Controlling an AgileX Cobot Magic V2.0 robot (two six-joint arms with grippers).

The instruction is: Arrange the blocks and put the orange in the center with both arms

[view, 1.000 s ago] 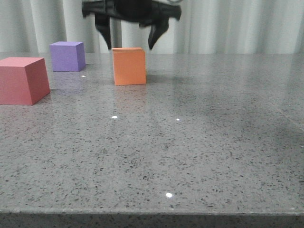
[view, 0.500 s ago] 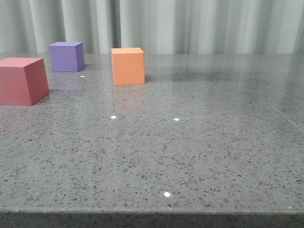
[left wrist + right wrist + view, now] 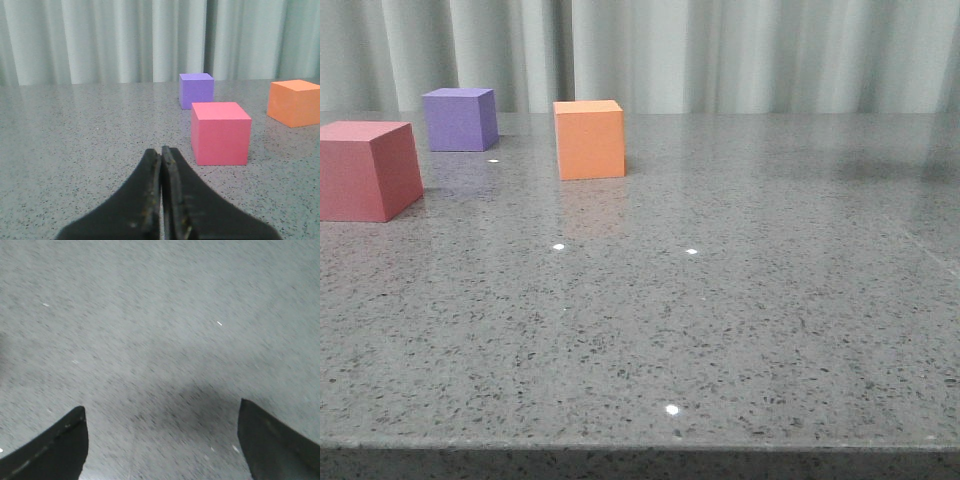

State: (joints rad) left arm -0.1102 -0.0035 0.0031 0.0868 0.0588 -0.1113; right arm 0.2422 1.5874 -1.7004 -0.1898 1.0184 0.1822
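Gone from the front view is the black gripper that hung over the orange cube a second ago; half a second ago it had already left that view, and the three cubes sit where they sat then.

In the left wrist view the left gripper (image 3: 162,160) has its two black fingers pressed together with only a thin seam between them, holding nothing, low over the grey speckled table (image 3: 75,140). In the right wrist view the right gripper (image 3: 162,437) has its fingers spread wide apart, with only bare, motion-blurred tabletop between them and no cube in sight.

Taking the orange cube (image 3: 590,138) as the landmark: it stands upright on the table toward the back, left of the middle of the front view, nothing touching it. The purple cube (image 3: 461,118) stands to the left of the orange cube and a little farther back, well apart from it. The pinkish-red cube (image 3: 367,168) lies farther left of the orange cube and nearer the camera, at the frame's left edge, apart from both others. From the left wrist camera the pinkish-red cube (image 3: 220,132) is the nearest to the closed fingers, the purple cube (image 3: 196,90) behind it, the orange cube (image 3: 295,102) off to one side.

A pale pleated curtain (image 3: 740,55) hangs behind the orange cube and the table's far edge.
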